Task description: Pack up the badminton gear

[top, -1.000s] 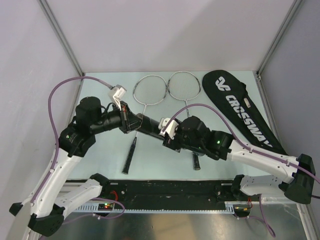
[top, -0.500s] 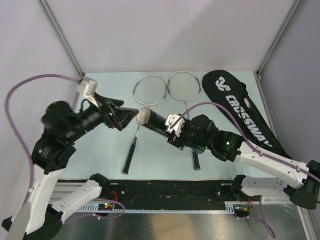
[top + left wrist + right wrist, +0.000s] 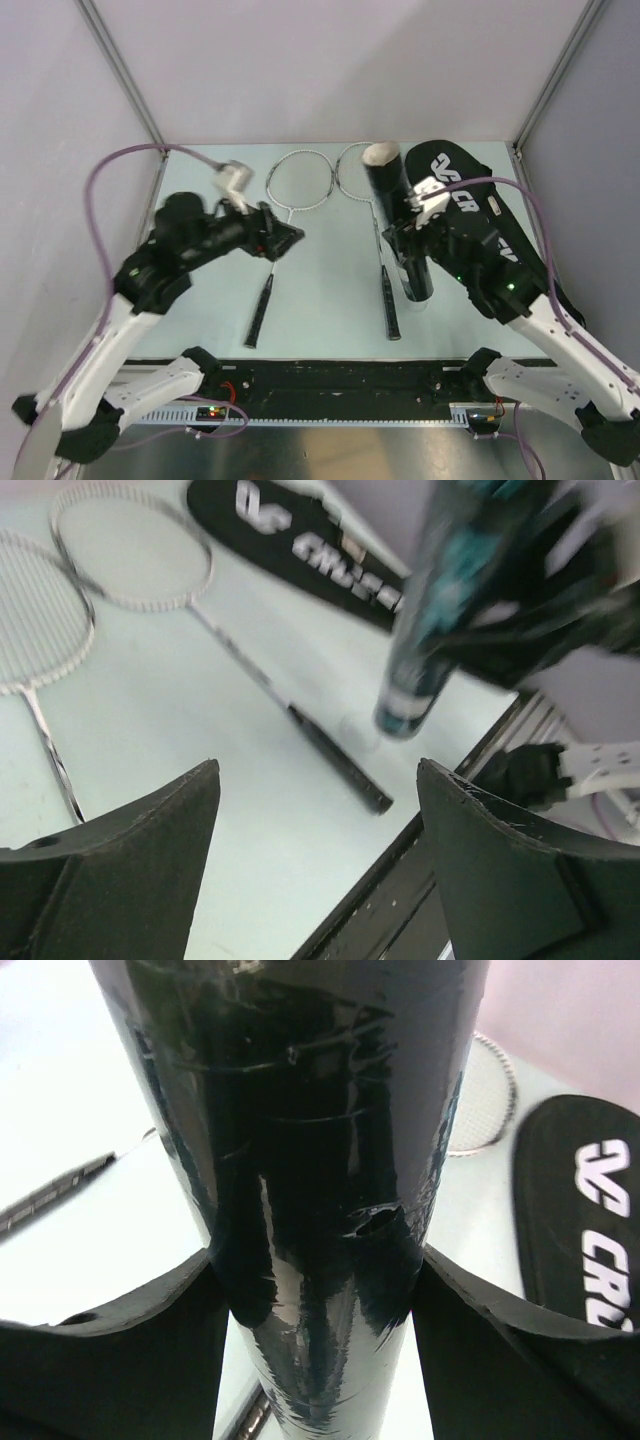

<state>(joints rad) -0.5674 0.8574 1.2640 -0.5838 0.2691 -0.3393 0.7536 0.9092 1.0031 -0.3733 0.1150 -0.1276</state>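
The right claw (image 3: 318,1310) is clamped on the black tube (image 3: 388,190), pinching it about mid-length. The tube stands nearly upright over the counter (image 3: 320,290) with something white at its top end (image 3: 377,154), a cap or a shuttlecock, too small to call.

Just past it, on that arm's outer side, lies the bag (image 3: 445,165). Its long axis runs from the far middle toward the near right corner, so I'd say the right arm is the closer one for stowing the tube.

Over to the left claw (image 3: 315,780): spread wide, carrying nothing, hovering above the shaft of the left racket (image 3: 258,315).

Both rackets lie side by side, heads far, handles near. The right racket (image 3: 389,305) has its handle just beside the tube's foot.
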